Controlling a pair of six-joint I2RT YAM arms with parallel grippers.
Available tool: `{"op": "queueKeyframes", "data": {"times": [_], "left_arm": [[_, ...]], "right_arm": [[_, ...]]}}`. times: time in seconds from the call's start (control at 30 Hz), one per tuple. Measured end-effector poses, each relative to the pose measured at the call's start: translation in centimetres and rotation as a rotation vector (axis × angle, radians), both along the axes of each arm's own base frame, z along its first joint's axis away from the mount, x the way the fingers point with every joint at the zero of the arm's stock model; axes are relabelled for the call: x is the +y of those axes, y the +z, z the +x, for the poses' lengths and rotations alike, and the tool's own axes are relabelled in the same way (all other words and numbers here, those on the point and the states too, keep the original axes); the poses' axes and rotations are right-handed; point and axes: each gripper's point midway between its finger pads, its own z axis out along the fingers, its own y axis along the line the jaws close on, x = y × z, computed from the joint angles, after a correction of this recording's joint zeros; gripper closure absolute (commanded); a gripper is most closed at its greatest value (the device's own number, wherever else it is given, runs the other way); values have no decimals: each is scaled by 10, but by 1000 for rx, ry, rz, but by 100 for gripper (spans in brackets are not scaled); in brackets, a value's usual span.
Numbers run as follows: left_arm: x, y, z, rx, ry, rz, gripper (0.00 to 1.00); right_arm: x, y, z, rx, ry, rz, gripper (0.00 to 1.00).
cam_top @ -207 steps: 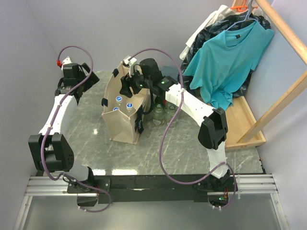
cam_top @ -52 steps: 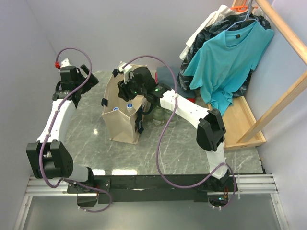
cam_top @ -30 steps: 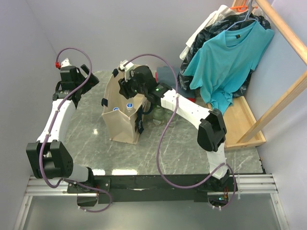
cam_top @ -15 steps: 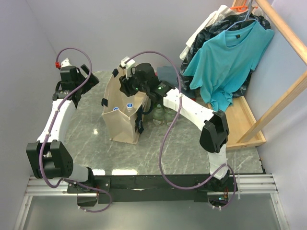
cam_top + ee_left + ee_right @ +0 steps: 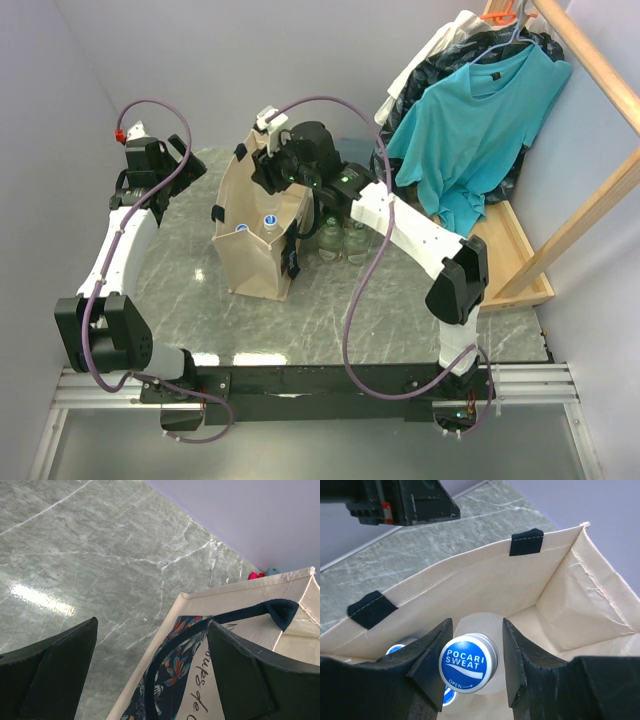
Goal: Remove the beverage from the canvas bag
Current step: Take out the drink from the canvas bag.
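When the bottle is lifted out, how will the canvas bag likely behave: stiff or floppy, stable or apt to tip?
The canvas bag is probably soft: its thin walls bow in the right wrist view, so it may flex if the bottle drags on it. It will likely not tip, since two more capped bottles weigh it down. Being tall, it might lean a little.

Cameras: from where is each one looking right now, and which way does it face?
Top external: fixed above and behind the arm bases, looking down on the marble table and canvas bag; both arms show.
Left wrist: beside the bag, angled down at its printed outer face and the table; the open left claw frames the view.
Right wrist: above the bag's mouth, looking in; the right claw grips a Pocari Sweat bottle.
Shared: every view shows the bag.
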Motion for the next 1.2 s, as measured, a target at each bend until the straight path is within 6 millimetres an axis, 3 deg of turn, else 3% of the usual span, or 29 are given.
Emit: {"op": "queueKeyframes", "data": {"times": [0.33,0.83,1.2], "left_arm": [[0,-1,0,-1,2,-4,4],[-5,-5,-1,6,-22,-18,4],[-6,-4,-1,3,-24,-21,4]], "right_arm": [[-4,32,-13,-47,29,2,100],[-4,53,-40,-71,113,-48,100],[-22,77,-56,-107,104,-21,100]]}}
